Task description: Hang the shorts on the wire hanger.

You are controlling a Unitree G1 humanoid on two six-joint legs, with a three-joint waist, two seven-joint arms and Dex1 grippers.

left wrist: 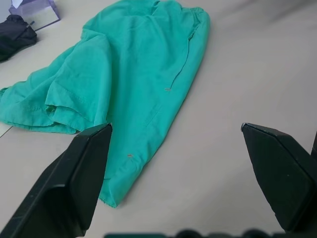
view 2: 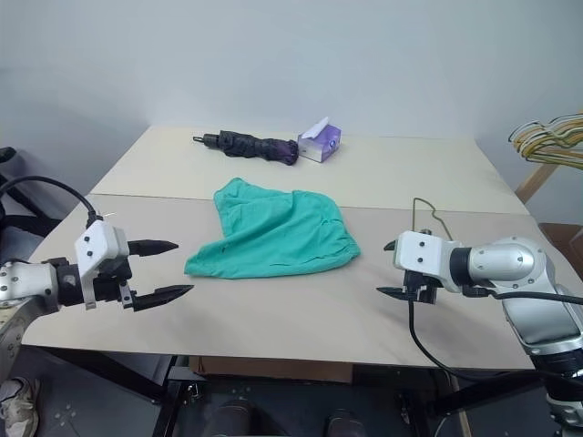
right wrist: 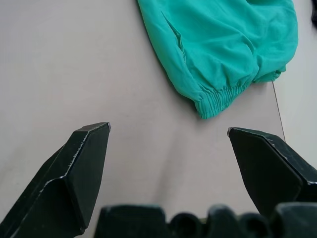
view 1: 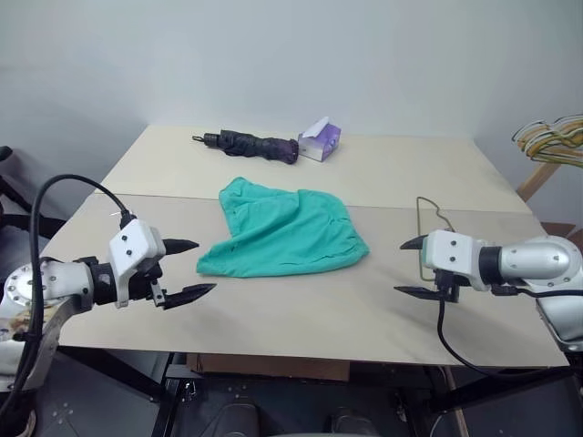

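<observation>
you have the shorts (view 1: 284, 232) lying crumpled near the middle of the counter (view 1: 301, 319), teal-green, spread flat with a few folds, straddling the seam where the two counter boards meet. in the right wrist view the gathered elastic waistband (right wrist: 218, 101) lies at the edge of the cloth nearest your right claw, with bare counter between them.

your left claw (view 1: 187, 269) hovers over the counter just to the left of the shorts, its two black fingers spread wide and holding nothing; in the left wrist view the near edge of the fabric sits just beyond the finger (left wrist: 74, 183) on that side. your right claw (view 1: 412, 267) hangs on the other side of the shorts, a little further off, its fingers also spread wide and empty, pointing in toward the cloth.

the wire hanger (view 1: 432, 218) lies flat on the counter to the right of the shorts, apart from them, and part of it is hidden behind your right claw.

at the far side of the counter you can see a dark folded umbrella (view 1: 250, 144) with a small purple tissue box (view 1: 321, 139) just beside its right end, both well apart from the shorts. a bunch of yellow and striped hangers (view 1: 551, 138) sits off the counter at the right edge.
</observation>
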